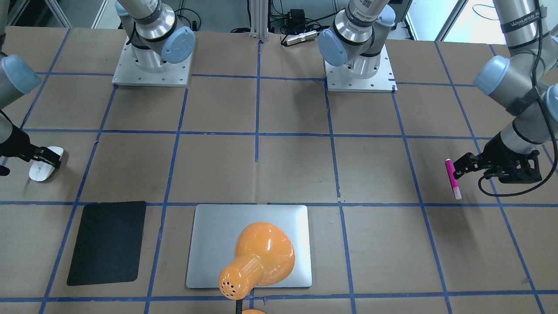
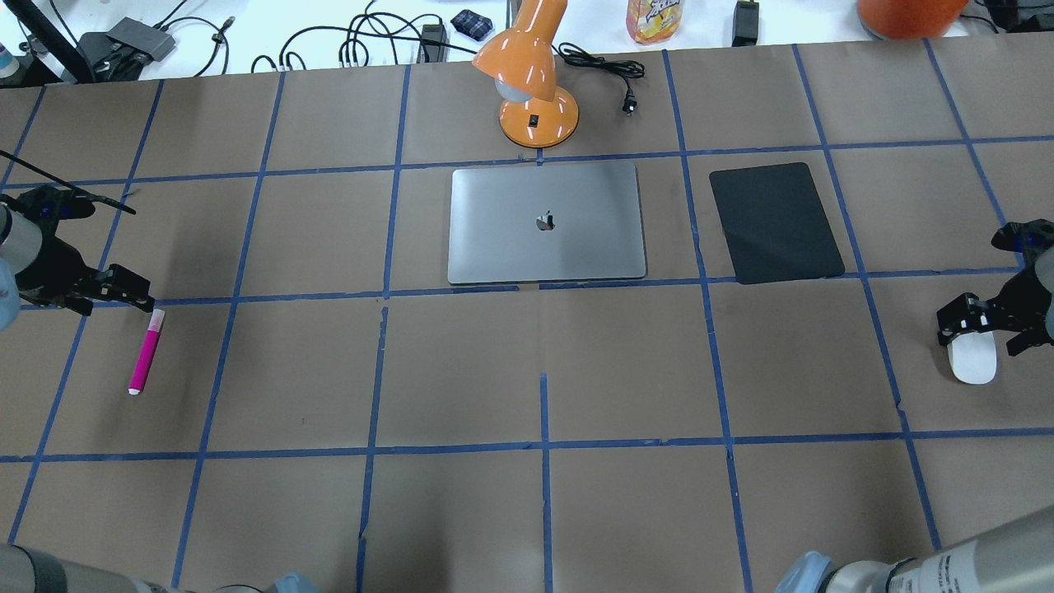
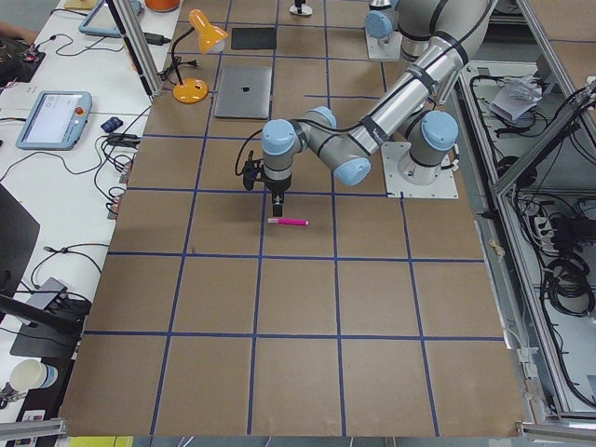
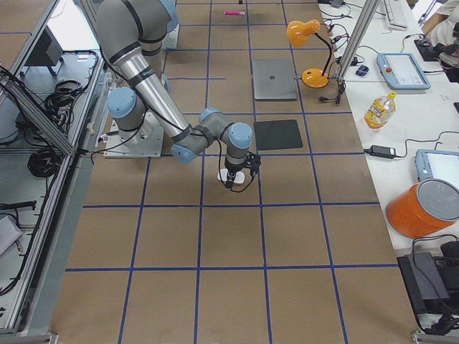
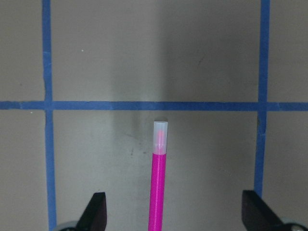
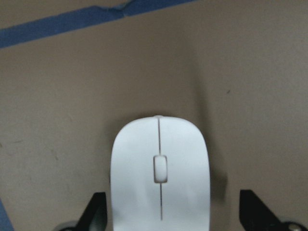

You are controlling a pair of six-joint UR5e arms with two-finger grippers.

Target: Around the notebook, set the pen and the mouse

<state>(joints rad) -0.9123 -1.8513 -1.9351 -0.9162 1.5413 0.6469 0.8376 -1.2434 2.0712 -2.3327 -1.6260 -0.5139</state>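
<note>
Both tools released, each over its object.
The left tool (image 5: 174, 202) straddles the slim magenta-pink pen (image 5: 158, 183); the right tool (image 6: 173, 199) straddles the white oval mouse (image 6: 159, 144); the silver-grey metallic notebook (image 2: 510, 239) lies well apart.

**Brown table (image 2: 461, 371), blue grid**

Blue tape lines cross the brown table in a grid. The pen (image 2: 146, 352) is magenta with a pale whitish end. The mouse (image 6: 160, 178) is white with a thin dark centre line. The notebook (image 2: 546, 251) is silver-grey with a dark logo. The mat (image 2: 776, 222) is matte black and the lamp (image 1: 261, 253) is glossy orange.
</note>
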